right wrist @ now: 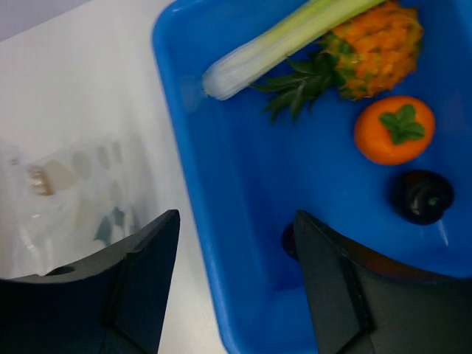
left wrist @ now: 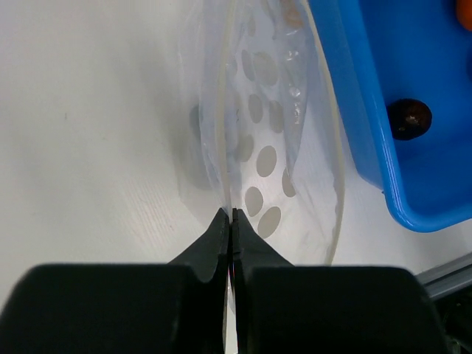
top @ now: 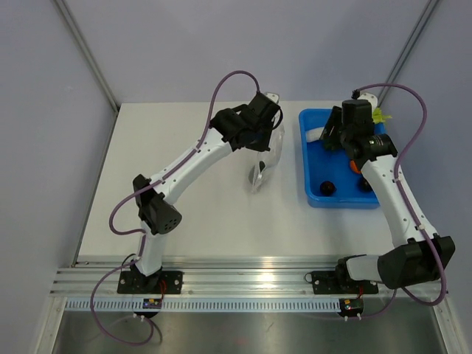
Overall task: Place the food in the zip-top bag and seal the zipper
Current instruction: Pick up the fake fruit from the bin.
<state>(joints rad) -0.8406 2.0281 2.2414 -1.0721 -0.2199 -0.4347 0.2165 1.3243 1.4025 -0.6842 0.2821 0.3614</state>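
Observation:
The zip-top bag (left wrist: 273, 147), clear with grey dots, lies left of the blue bin. Its mouth gapes, and the zipper (left wrist: 223, 133) runs along the rim as a pale strip. My left gripper (left wrist: 231, 214) is shut on that rim; from above, the left gripper (top: 274, 122) sits at the far end of the bag (top: 264, 162). The food lies in the bin: a pineapple (right wrist: 372, 51), an orange fruit (right wrist: 394, 129), a dark round piece (right wrist: 422, 195) and a pale green stalk (right wrist: 280, 44). My right gripper (right wrist: 234, 221) hangs open above the bin's left wall, holding nothing.
The blue bin (top: 308, 177) stands right of the bag on the white table. Its near corner (left wrist: 413, 214) lies close to the bag. A second dark piece (right wrist: 289, 240) is partly hidden behind my right finger. Aluminium rails run along the table's near edge.

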